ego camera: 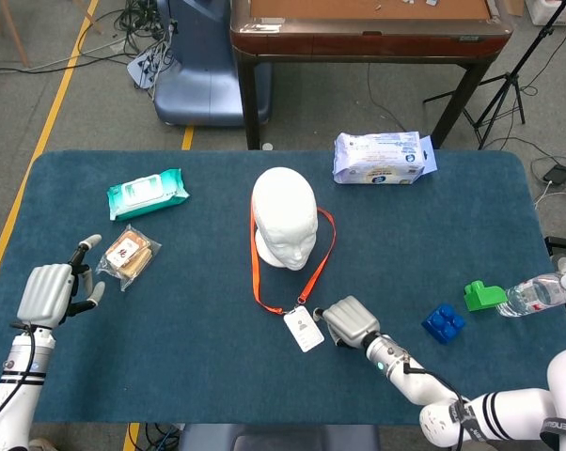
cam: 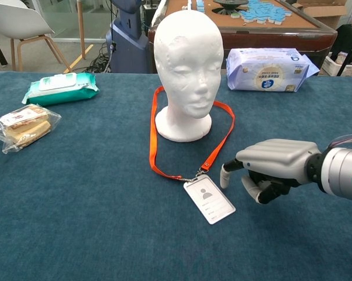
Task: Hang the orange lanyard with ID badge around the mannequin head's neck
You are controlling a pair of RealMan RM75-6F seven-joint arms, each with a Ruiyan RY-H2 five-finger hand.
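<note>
The white mannequin head (ego camera: 284, 218) (cam: 187, 70) stands upright mid-table. The orange lanyard (ego camera: 321, 246) (cam: 154, 140) loops around its base and trails forward on the cloth. Its white ID badge (ego camera: 304, 329) (cam: 209, 201) lies flat in front of the head. My right hand (ego camera: 351, 322) (cam: 273, 170) hovers just right of the badge, apart from it, holding nothing, fingers curled under. My left hand (ego camera: 46, 291) is at the far left of the table, fingers spread and empty; only the head view shows it.
A green wipes pack (ego camera: 148, 193) (cam: 61, 88) and a wrapped snack (ego camera: 128, 255) (cam: 23, 125) lie at left. A blue-white tissue pack (ego camera: 380, 157) (cam: 271, 69) sits behind the head. Blue block (ego camera: 443, 322), green block (ego camera: 483, 295) and a bottle (ego camera: 539, 292) are at right.
</note>
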